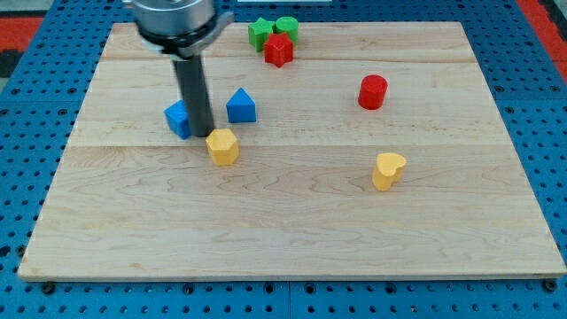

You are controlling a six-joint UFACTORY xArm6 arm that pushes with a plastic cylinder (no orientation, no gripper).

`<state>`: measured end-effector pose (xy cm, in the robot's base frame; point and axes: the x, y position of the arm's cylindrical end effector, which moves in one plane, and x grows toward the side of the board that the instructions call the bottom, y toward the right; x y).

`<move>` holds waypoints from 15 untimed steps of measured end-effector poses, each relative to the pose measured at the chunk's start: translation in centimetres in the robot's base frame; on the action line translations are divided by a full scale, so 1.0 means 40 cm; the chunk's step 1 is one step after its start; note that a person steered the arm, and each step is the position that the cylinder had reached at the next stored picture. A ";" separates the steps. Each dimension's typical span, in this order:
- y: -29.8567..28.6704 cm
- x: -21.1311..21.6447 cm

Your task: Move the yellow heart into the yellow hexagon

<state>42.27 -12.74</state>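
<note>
My tip rests on the table, wedged among three blocks. This arm carries no hand, only the dark rod, so there is nothing spread or pinched to report. A blue block sits just to the view's left of the rod, partly hidden behind it. The yellow hexagon lies just right of and below my tip, very close to it. A blue triangular block stands a little up and to the right. The yellow heart lies well apart, far toward the view's right. A red cylinder sits above it. Near the top edge cluster a red block and two green blocks.
</note>
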 end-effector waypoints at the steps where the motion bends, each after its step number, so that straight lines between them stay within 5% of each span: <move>1: -0.103 0.019; 5: -0.250 -0.008; 7: 0.012 -0.060; 9: 0.036 -0.007; 11: 0.383 0.023; 13: 0.462 0.009; 15: 0.753 -0.005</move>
<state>42.07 17.36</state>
